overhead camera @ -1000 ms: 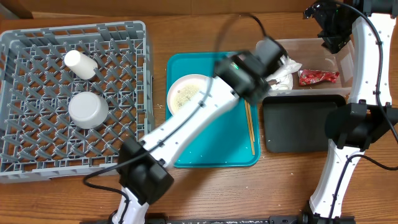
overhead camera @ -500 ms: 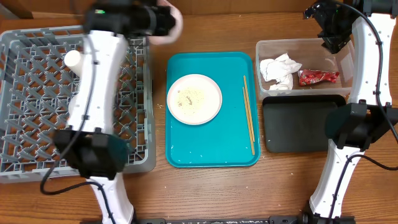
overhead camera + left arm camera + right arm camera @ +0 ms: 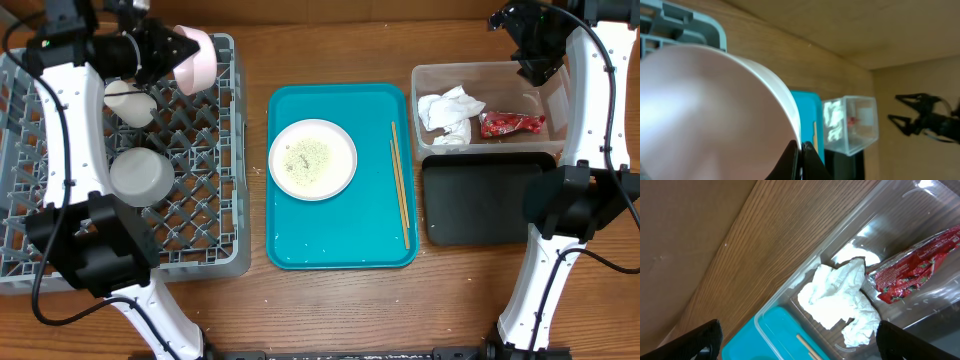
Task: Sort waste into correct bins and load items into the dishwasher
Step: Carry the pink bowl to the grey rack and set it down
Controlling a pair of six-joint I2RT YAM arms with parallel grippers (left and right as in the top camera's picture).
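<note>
Right of the teal rectangular serving tray [image 3: 340,230], the shallow black tray [image 3: 485,200] sits nearest me, flush against the clear plastic tub [image 3: 480,68] beyond, which holds the crumpled white napkin [image 3: 447,112] and red snack wrapper [image 3: 512,124]. My right gripper [image 3: 528,58] hangs spread wide above the tub's far edge. Left of the teal tray, at the far corner of the grey lattice dish rack [image 3: 200,200], my left gripper [image 3: 801,159] pinches the rim of a pale pink bowl [image 3: 195,55]; the bowl fills the lower left of its wrist view.
</note>
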